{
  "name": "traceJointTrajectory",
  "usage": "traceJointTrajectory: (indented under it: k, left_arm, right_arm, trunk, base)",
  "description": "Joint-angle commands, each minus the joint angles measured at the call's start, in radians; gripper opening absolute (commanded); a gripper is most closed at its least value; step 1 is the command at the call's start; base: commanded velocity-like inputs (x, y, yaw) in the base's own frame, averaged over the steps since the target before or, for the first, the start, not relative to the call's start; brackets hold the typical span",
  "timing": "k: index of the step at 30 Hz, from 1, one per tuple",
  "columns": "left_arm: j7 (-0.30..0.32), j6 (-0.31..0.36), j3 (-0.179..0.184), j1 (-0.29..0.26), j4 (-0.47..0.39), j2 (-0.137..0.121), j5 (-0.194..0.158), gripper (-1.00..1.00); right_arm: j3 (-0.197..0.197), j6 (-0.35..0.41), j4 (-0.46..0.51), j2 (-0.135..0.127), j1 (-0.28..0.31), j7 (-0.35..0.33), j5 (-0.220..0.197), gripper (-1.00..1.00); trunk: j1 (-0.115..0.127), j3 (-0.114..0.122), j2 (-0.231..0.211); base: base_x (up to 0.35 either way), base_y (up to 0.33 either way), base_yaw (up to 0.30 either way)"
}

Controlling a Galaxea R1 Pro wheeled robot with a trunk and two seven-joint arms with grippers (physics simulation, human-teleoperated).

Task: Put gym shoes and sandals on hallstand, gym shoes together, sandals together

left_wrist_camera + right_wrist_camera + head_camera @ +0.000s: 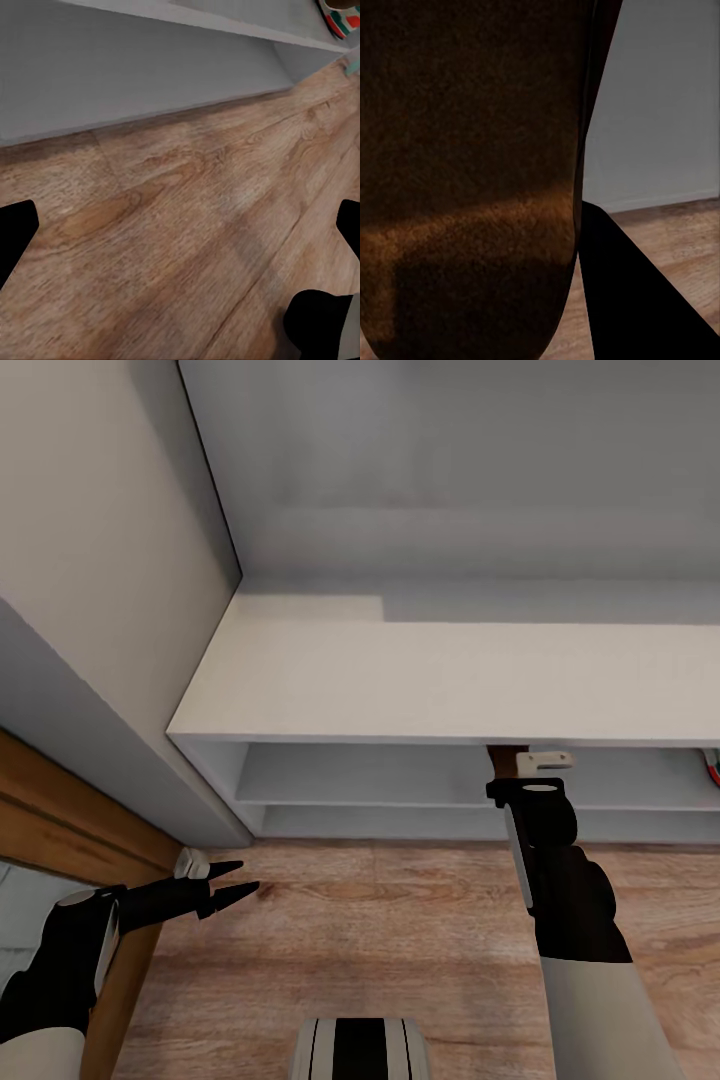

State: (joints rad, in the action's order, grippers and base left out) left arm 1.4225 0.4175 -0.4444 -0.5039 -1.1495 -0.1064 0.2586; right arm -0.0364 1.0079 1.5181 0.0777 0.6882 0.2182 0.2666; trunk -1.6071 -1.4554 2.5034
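Note:
The hallstand is a pale low bench with two open shelf slots facing me. My right gripper reaches into the upper slot, shut on a dark brown sandal that is mostly hidden under the bench top. Up close, the sandal has a black finger pressed against its side. A gym shoe with red and green marks peeks from the slot at the far right; the gym shoe lies inside the shelf. My left gripper hangs open and empty over the corridor floor.
A beige wall and a brown wooden door frame close in on the left, near my left arm. My own base shows at the bottom edge. Wood planks stretch in front of the bench.

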Motion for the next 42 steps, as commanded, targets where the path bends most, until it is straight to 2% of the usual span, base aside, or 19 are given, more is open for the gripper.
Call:
traceJointTrajectory:
  k: [1,22,34,42]
  left_arm:
    - [0.007,0.011,-0.002,-0.001,-0.001,0.001,0.007,1.00]
    - [0.007,0.011,-0.002,0.000,-0.001,0.001,0.007,1.00]
    - [0.007,0.011,-0.002,0.000,-0.001,0.002,0.007,1.00]
    - [0.006,0.011,-0.002,0.000,-0.001,0.002,0.008,1.00]
  right_arm:
    - [0.000,0.003,0.001,0.001,0.001,0.007,-0.006,-1.00]
    - [0.000,0.002,-0.004,0.001,0.001,0.006,-0.008,-1.00]
    - [-0.002,-0.007,-0.085,0.001,0.001,0.006,-0.009,-1.00]
    - [-0.002,-0.009,-0.096,0.001,0.000,0.006,-0.009,-1.00]
  trunk:
    - [0.000,-0.001,0.000]
    - [0.000,-0.001,0.000]
    - [0.000,-0.001,0.000]
    - [0.000,-0.001,0.000]
  base:
    - [0.030,0.000,0.000]
    - [0.003,0.000,0.000]
    - [0.000,0.000,0.000]
    - [0.060,0.000,0.000]
